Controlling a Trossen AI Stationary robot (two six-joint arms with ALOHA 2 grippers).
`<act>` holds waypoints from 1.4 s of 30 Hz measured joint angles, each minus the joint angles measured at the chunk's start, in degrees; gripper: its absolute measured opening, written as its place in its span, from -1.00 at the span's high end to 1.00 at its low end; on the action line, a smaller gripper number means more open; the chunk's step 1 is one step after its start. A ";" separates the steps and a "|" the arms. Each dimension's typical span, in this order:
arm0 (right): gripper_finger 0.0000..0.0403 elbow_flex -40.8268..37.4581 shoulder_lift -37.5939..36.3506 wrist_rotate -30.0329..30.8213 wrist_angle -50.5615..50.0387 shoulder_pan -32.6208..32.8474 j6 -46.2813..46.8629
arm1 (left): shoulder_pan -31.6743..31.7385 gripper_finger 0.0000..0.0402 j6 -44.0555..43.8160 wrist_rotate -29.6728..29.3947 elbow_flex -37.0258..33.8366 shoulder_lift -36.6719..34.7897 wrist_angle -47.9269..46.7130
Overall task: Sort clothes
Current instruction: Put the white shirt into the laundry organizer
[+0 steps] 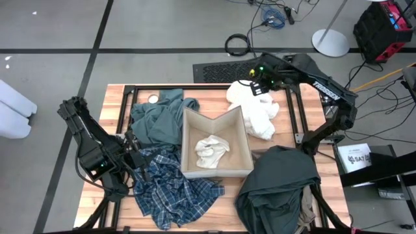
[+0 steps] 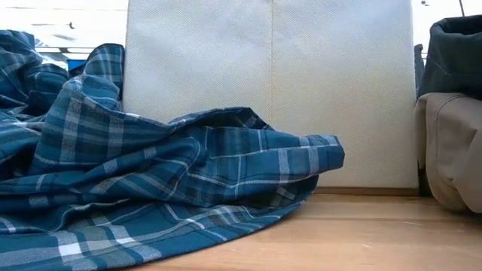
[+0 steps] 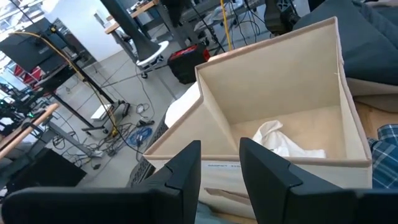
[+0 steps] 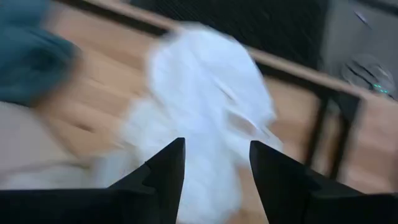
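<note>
Clothes: soft garments lie spread over a wooden desk (image 1: 116, 97) around a beige fabric box (image 1: 242, 123) that stands open at its middle.
Inside the box: one crumpled pale garment (image 1: 212, 151) lies on the floor of the box, the only piece in it.
White garment (image 1: 259, 112): bunched on the desk just beside the box's far right corner.
Teal-green garment (image 1: 156, 120): heaped on the desk against the left wall of the box.
Blue-and-white plaid garment (image 1: 170, 188): spread on the desk at the near left, one edge running along the box's front wall.
Dark grey-green garment (image 1: 278, 185): piled at the near right of the desk, with a khaki tan garment (image 1: 307, 208) showing from under its near edge.
Left gripper (image 3: 219, 163): fingers apart with a narrow gap, holding nothing, poised over the plaid garment and facing the box.
Right gripper (image 4: 214, 163): fingers apart and empty, above the white garment at the far right of the desk.
Progress: judging by how things lie, the sorting is at an early stage, with one piece boxed and five left on the desk.
Likely next: the white garment looks to be the right arm's target.
</note>
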 joint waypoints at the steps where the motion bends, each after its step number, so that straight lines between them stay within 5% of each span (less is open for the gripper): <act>1: 0.16 -1.87 0.05 -0.58 -0.13 -1.13 -0.22 | 0.00 0.40 -0.01 0.22 0.00 0.00 0.03; 15: 0.16 -35.08 -4.50 -9.98 21.54 -14.30 -11.94 | -0.01 0.40 -0.09 4.20 0.00 0.02 1.60; 30: 0.18 -53.55 -5.29 -19.04 47.13 -18.48 -16.92 | -0.05 0.40 -0.11 4.37 0.00 0.02 2.86; 33: 0.34 -54.05 -5.29 -18.96 46.77 -18.48 -18.94 | -0.05 0.40 -0.10 4.37 0.00 0.02 2.89; 38: 0.92 -54.03 -5.29 -18.83 44.78 -18.44 -20.81 | -0.05 0.40 -0.08 4.37 0.00 0.02 2.86; 42: 0.97 -53.17 -6.89 -19.02 42.45 -17.86 -19.68 | -0.05 0.40 -0.07 4.36 0.00 0.02 2.86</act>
